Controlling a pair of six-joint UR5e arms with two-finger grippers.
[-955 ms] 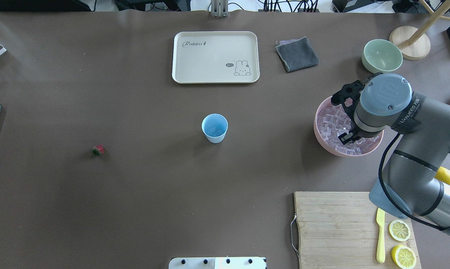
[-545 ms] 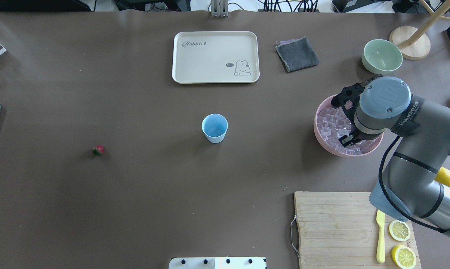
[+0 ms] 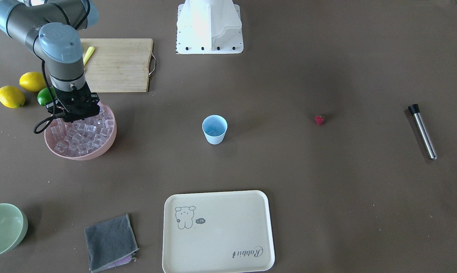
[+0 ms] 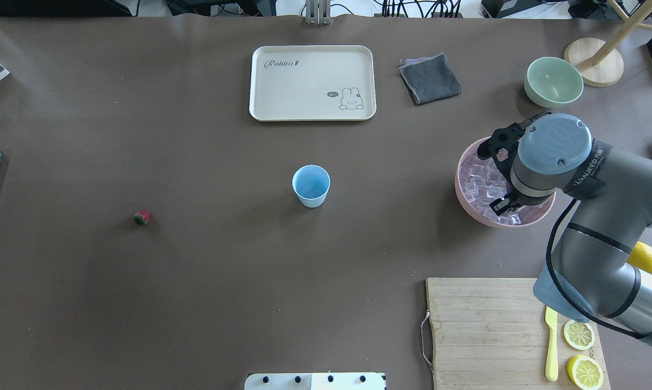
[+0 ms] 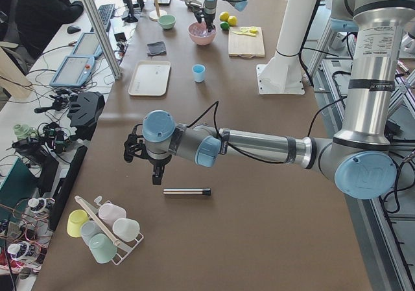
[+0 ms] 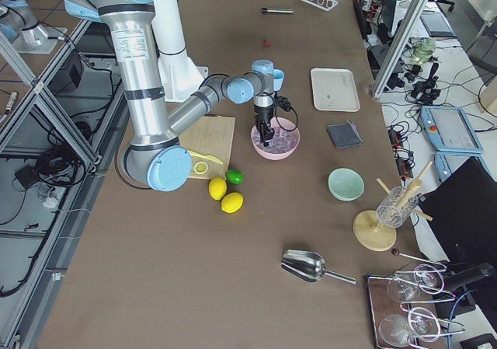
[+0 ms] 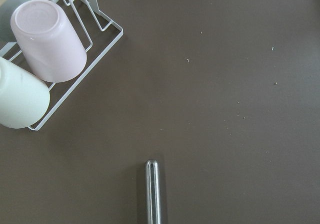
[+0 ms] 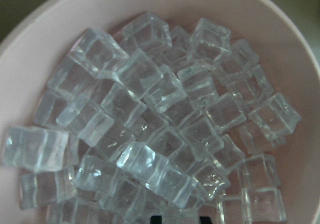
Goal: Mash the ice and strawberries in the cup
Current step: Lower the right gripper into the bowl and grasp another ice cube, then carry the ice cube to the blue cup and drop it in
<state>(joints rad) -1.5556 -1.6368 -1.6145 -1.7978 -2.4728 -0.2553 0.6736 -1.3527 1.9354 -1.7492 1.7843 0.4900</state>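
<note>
My right claw [image 4: 501,205] hangs low over the pink bowl [image 4: 461,192] at the right end of the tabletop [image 4: 207,303], its tips down among the ice [image 8: 150,119]. From my right wrist I see the clear cubes heaped against the bowl's wall, and only two dark slivers of my fingers at the bottom edge. That claw is clenched on a cube.

The cup [image 4: 311,186] stands upright near the middle of the tabletop, well apart from the bowl (its pale-blue inside looks bare from overhead). The strawberry [image 4: 142,218] lies alone on the brown surface, far out on my left side and well apart from the cup.

My left claw [image 5: 156,177] hovers at the far left end, high above a metal rod [image 7: 153,194] that lies flat on the tabletop. It shows only in the side view, so I cannot tell its state. A wire rack with an upturned pink cup [image 7: 47,39] sits near the rod.

Beyond the cup lie a cream tray [image 4: 312,81] and a grey cloth [image 4: 430,78]. A green bowl [image 4: 553,81] stands past the pink one, and a cutting board [image 4: 483,325] near me carries a yellow knife [image 4: 551,341] and lemon halves [image 4: 578,334].
</note>
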